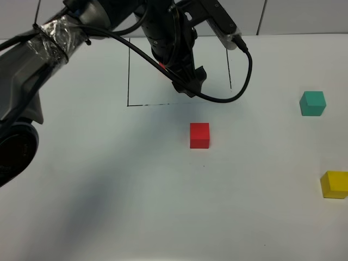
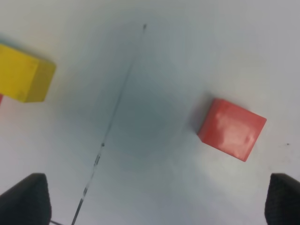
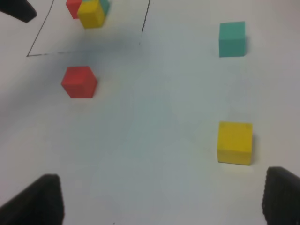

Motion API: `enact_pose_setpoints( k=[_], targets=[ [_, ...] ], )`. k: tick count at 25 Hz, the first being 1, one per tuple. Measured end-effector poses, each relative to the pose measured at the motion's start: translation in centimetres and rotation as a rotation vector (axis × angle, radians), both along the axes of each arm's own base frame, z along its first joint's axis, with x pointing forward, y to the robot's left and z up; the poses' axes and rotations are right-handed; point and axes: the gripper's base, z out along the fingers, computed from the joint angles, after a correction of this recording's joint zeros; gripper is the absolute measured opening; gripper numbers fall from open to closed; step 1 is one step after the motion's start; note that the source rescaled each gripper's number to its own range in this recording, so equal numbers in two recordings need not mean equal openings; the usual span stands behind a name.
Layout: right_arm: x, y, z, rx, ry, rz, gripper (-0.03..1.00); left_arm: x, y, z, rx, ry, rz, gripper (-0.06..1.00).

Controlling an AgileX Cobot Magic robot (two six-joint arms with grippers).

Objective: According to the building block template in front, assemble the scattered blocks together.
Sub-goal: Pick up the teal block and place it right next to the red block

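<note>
Open table [image 1: 109, 196] around red cube [image 1: 199, 135]; left arm [image 1: 168, 41], seemingly low, over template [image 3: 90, 13].

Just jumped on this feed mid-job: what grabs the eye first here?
The dark left arm looms over the drawn black rectangle, jaws open, mostly hiding the building block template that the right wrist view shows inside it. A red cube lies just outside the rectangle's near line; the teal cube and yellow cube sit apart at the right.
</note>
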Motion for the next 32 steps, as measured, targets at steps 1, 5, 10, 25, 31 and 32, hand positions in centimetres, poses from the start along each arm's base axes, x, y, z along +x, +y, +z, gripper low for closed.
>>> enact_pose_setpoints(
  k=[1, 5, 10, 25, 31, 32],
  targets=[
    [0.0, 0.0, 0.0, 0.0, 0.0, 0.0, 0.76, 0.1, 0.4, 0.5, -0.008, -0.007, 0.019, 0.95],
    [0.0, 0.0, 0.0, 0.001, 0.0, 0.0, 0.76, 0.4, 2.3, 2.9, -0.05, -0.034, 0.118, 0.94],
    [0.0, 0.0, 0.0, 0.001, 0.0, 0.0, 0.76, 0.5, 5.7, 4.4, -0.066, -0.026, 0.239, 0.92],
    [0.0, 0.0, 0.0, 0.004, 0.001, -0.002, 0.76, -7.2, 20.5, 7.8, -0.033, 0.012, 0.682, 0.71],
    [0.0, 0.0, 0.0, 0.004, 0.001, -0.002, 0.76, -14.2, 24.5, 11.1, -0.038, -0.204, 0.904, 0.7],
    [0.0, 0.0, 0.0, 0.004, 0.001, -0.002, 0.76, -15.5, 24.9, 11.5, -0.044, -0.233, 0.936, 0.7]
  ],
)
